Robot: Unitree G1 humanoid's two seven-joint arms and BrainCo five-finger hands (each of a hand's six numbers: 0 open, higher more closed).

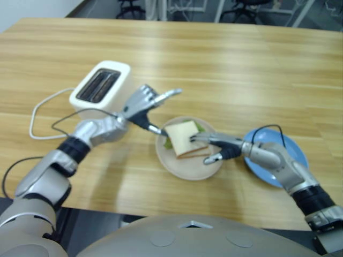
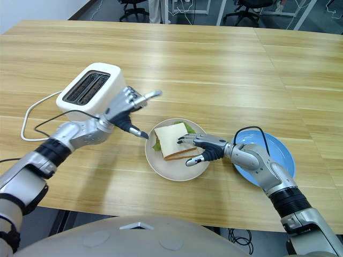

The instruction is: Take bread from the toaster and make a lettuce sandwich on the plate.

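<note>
**Here, the sandwich lies on the plate with both hands near it**

Centrally in the frame, a cream plate (image 2: 172, 171) sits on the wooden worktop (image 2: 214, 64). It holds the sandwich (image 2: 172, 140): a square bread slice on top, another slice under it, and green lettuce (image 2: 187, 127) peeking out at the upper and left edges. The right hand (image 2: 208, 148) comes in from the lower right. Its fingers are stretched out with their tips resting on the top slice, and the thumb stands apart lower down, beside the sandwich's right corner (spread, not clamped). Just right of the cream plate, a blue plate (image 2: 280, 155) lies under that forearm. The left hand (image 2: 126, 110) hovers at centre left, between the toaster (image 2: 88, 88) and the cream plate, with its fingers barely spread and holding nothing. The white toaster stands upright in the upper left, and its white cord (image 2: 31, 115) loops off toward the left edge.
</note>
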